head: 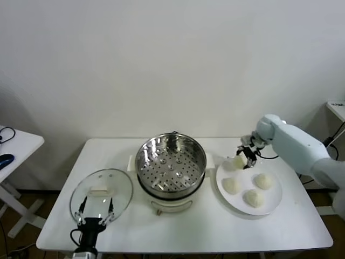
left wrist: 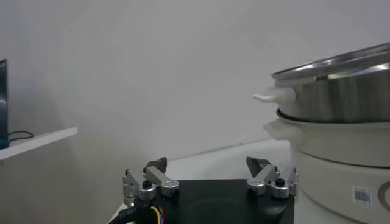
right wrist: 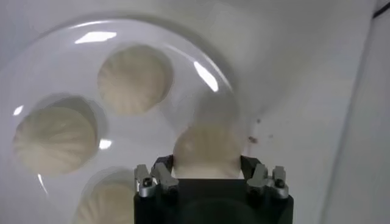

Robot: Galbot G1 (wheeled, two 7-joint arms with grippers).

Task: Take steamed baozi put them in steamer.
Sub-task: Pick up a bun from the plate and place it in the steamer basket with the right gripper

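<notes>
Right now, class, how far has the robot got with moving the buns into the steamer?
Done: nothing yet; the steamer holds no buns, and its lid is already off.
In hand: the right tool is closed around one baozi lifted off the plate.
Left: three more buns wait there. The left tool sits open near the lid.

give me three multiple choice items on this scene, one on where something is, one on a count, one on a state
1. Where does the glass lid lie?
A. on the steamer
B. on the table on the robot's left of the steamer
C. on the plate

2. How many baozi are in the steamer?
A. none
B. two
C. four

3. What is the right gripper doing?
A. hanging open over the steamer
B. closed on a baozi above the plate
C. holding the lid

Key:
1 B, the lid rests flat beside the pot.
2 A, the perforated tray is bare.
3 B, its fingers flank the baozi above the edge of the plate.
</notes>
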